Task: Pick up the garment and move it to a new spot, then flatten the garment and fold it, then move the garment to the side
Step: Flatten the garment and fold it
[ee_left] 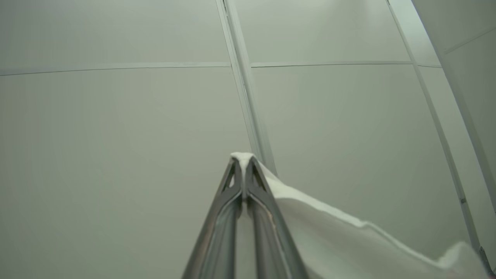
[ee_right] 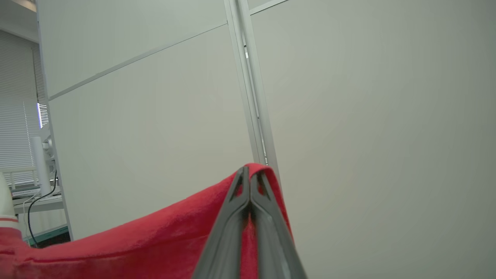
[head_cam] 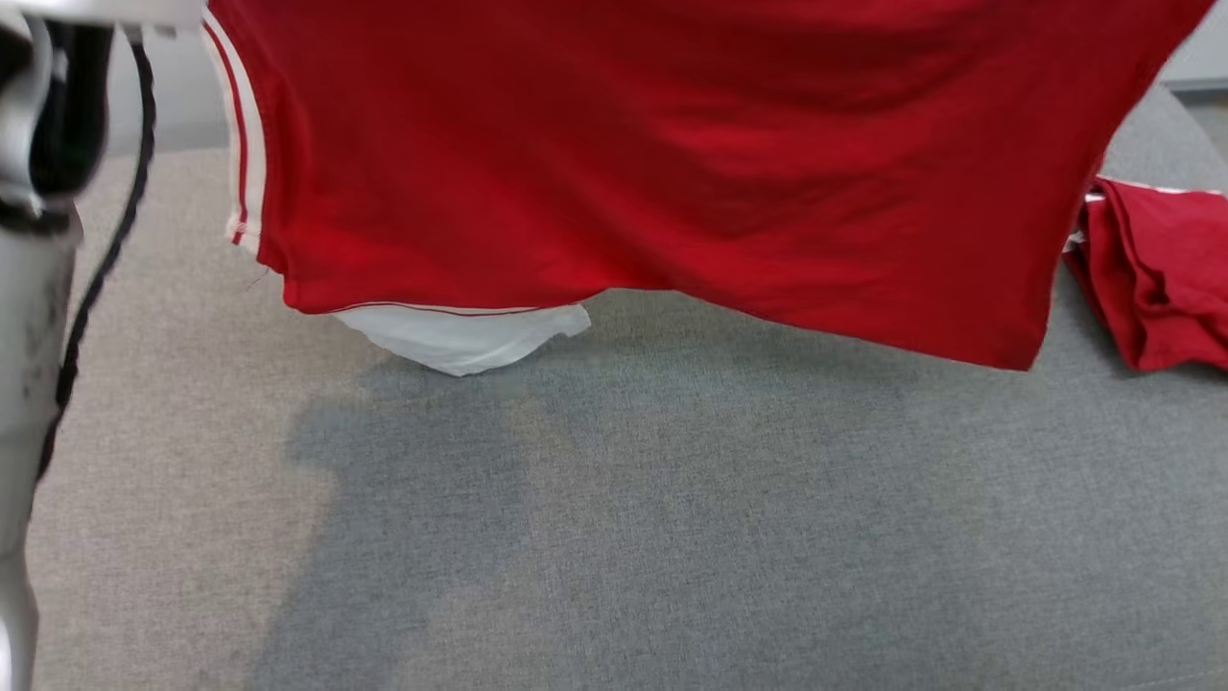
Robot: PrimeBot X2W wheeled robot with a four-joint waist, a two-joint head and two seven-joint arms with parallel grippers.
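Note:
A red garment (head_cam: pixel 672 163) with white striped trim hangs spread above the grey couch surface (head_cam: pixel 614 499); a white part (head_cam: pixel 460 338) pokes out under its lower hem. In the left wrist view my left gripper (ee_left: pixel 243 161) is shut on a white edge of the garment (ee_left: pixel 348 240), fingers raised toward a pale wall. My right gripper (ee_right: pixel 252 174) in the right wrist view is shut on the red cloth (ee_right: pixel 155 240), which drapes away to the left. At the left edge of the head view my pale left forearm (head_cam: pixel 34 288) rises with a black cable.
A second crumpled red cloth (head_cam: pixel 1161 278) lies on the couch at the far right. The pale panelled wall (ee_right: pixel 348 116) stands behind both grippers. A desk with cables (ee_right: pixel 35 193) shows at the left of the right wrist view.

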